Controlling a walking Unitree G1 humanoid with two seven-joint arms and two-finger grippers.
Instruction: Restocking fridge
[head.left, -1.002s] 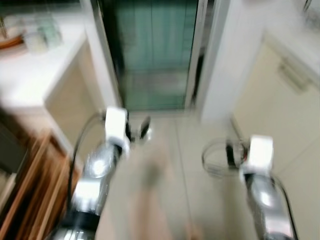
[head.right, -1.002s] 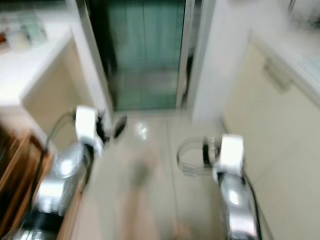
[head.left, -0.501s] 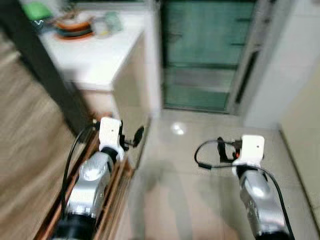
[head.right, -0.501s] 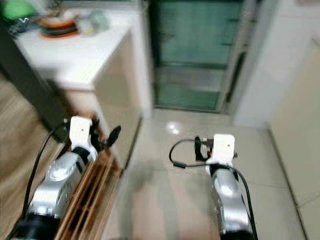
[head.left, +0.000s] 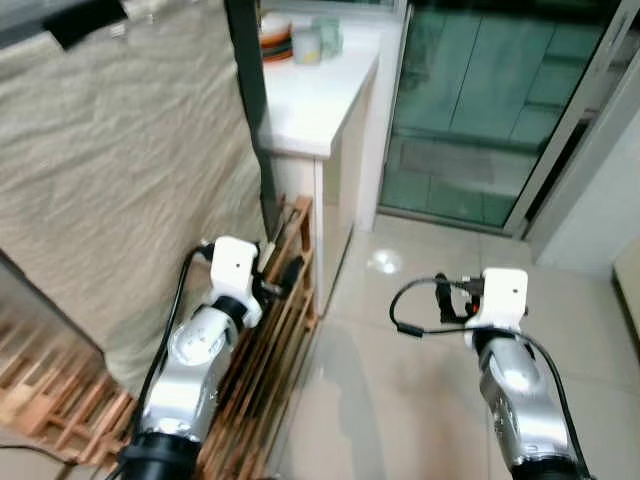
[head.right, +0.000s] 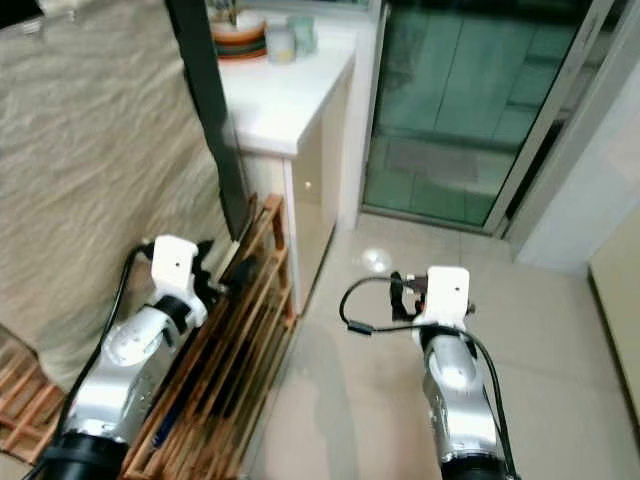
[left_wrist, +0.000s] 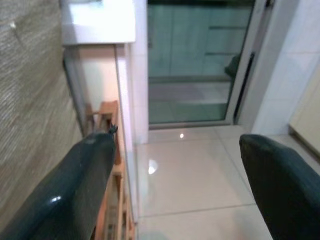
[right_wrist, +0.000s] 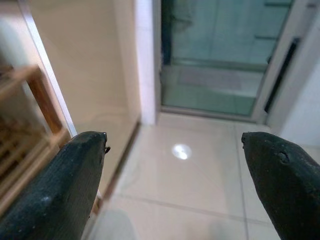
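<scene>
It was a home kitchen: a white bench (head.left: 310, 95) carried stacked dishes (head.right: 240, 38), beside a glass sliding door (head.left: 480, 110), tiled floor (head.left: 400, 350) and wooden rack (head.left: 270, 330).

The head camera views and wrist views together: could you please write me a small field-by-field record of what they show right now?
setting: kitchen passage with pale tiled floor
left side: large thing draped in beige cloth, wooden slatted rack on the floor by it
counter: white counter with stacked plates and cups at the far end
ahead: glass sliding door
left gripper: empty, jaws open, above the rack
right gripper: empty, jaws open, over the floor
fridge: cannot tell
</scene>
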